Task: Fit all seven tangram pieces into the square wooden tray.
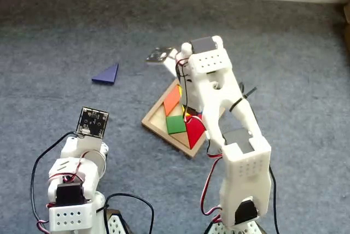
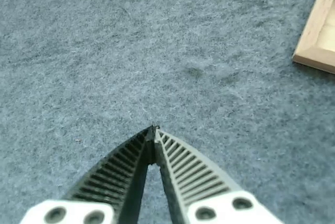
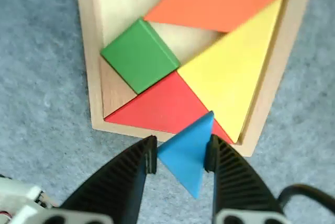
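**Five pieces seated, one in the claw, one loose on the carpet.**

Far left, the dark blue triangle [image 1: 106, 75] lies flat on open carpet, well apart from the tray [image 3: 84, 51], with room all round for an approach. Your left gripper [image 2: 153, 130] is closed on nothing, low over bare carpet. In the tray sit the green square [image 3: 140, 54], orange parallelogram [image 3: 214, 7], red triangle, yellow triangle and plain wooden triangle. Bare wood shows between green and orange and along the rim beside the green square. Your right gripper [image 3: 181, 152] pinches the light blue triangle [image 3: 187, 157] at the tray's near rim, its tip over the red. By my judgement it must clear that raised edge.
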{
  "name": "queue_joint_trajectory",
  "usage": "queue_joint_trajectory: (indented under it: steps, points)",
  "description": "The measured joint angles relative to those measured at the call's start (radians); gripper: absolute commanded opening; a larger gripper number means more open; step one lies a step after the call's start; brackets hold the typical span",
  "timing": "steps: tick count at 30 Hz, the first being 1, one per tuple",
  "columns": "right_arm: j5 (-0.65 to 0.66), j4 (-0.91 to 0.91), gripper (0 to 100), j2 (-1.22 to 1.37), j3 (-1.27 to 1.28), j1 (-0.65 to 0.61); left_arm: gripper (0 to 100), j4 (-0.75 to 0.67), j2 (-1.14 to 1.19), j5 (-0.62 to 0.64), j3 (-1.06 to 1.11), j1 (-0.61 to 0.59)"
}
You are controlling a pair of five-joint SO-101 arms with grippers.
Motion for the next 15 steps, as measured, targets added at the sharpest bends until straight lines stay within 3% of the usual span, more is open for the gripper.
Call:
queue_joint_trajectory:
  steps: [8,15]
  points:
    - [0.249,-0.066,14.2,0.000,0.000,-0.038,1,0.000,0.000,0.000,0.000,0.000]
    - [0.305,-0.078,14.5,0.000,0.005,-0.107,1,0.000,0.000,0.000,0.000,0.000]
